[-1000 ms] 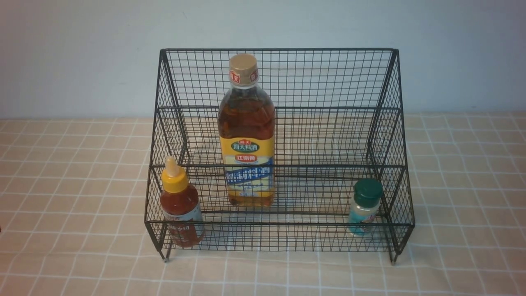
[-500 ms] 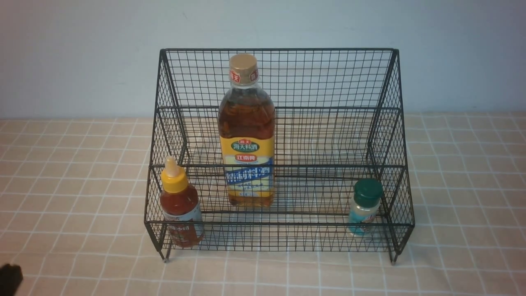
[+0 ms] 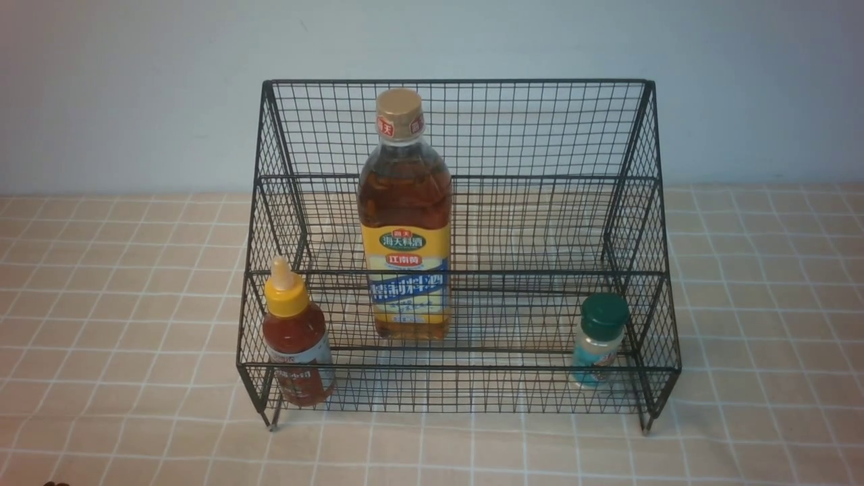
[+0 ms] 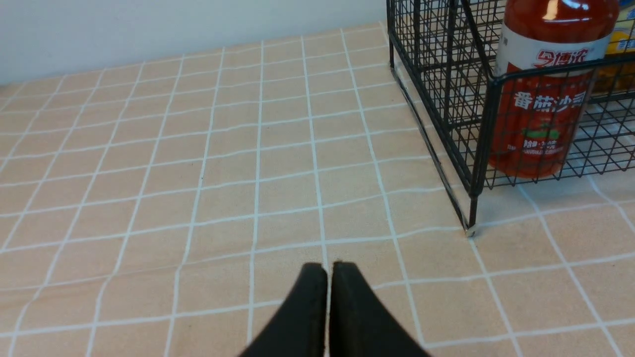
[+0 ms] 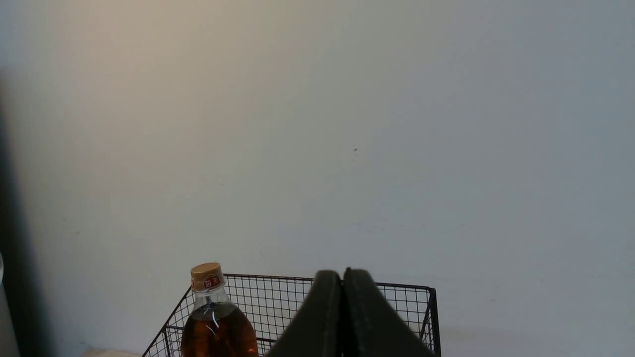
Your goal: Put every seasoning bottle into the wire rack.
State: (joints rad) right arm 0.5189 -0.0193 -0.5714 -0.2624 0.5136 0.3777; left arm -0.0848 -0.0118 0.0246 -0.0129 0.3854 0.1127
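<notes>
The black wire rack stands mid-table. All three seasoning bottles stand on its tiers: the tall amber bottle with tan cap on the upper one, left of the middle, and on the lower one the red-sauce squeeze bottle with yellow nozzle at the left corner, the tiny shaker with green lid at the right. My left gripper is shut and empty, low over the cloth, apart from the rack's left front leg and the red bottle. My right gripper is shut and empty, raised, facing the rack's back and the amber bottle.
A peach checked tablecloth covers the table. A pale wall rises just behind the rack. A dark speck shows at the front view's bottom left edge.
A dark shape that showed at the bottom left of the front view half a second ago has dropped almost out of the frame. The rack and bottles have not moved.
</notes>
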